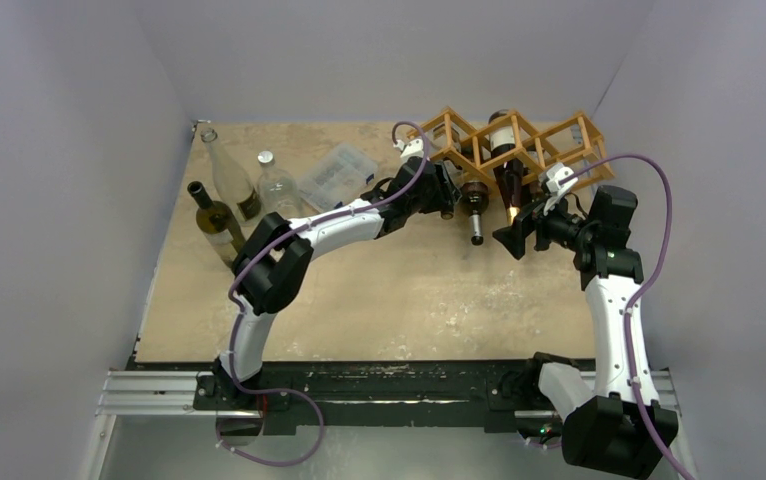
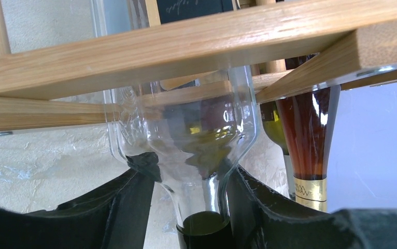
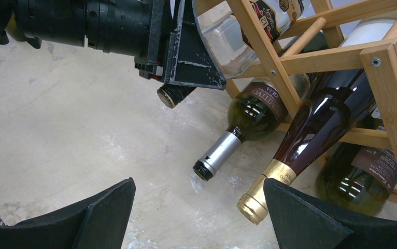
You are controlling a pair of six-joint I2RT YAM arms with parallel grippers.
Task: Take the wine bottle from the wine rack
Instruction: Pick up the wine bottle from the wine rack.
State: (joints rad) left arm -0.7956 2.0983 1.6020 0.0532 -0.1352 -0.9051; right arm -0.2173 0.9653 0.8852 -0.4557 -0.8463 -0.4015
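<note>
In the wine rack (image 2: 186, 46) a wine bottle (image 2: 196, 129) lies, left gripper (image 2: 191, 170) flanking its neck, grip unclear.

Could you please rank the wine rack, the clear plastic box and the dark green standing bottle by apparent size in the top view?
Largest: wine rack.
Next: clear plastic box and dark green bottle look alike; the upright bottle stands nearer the camera, so unranked.

Beige table (image 1: 389, 300): wine rack (image 1: 539, 137) rear right; three upright bottles (image 1: 231, 175), clear box (image 1: 331, 172) left.
</note>
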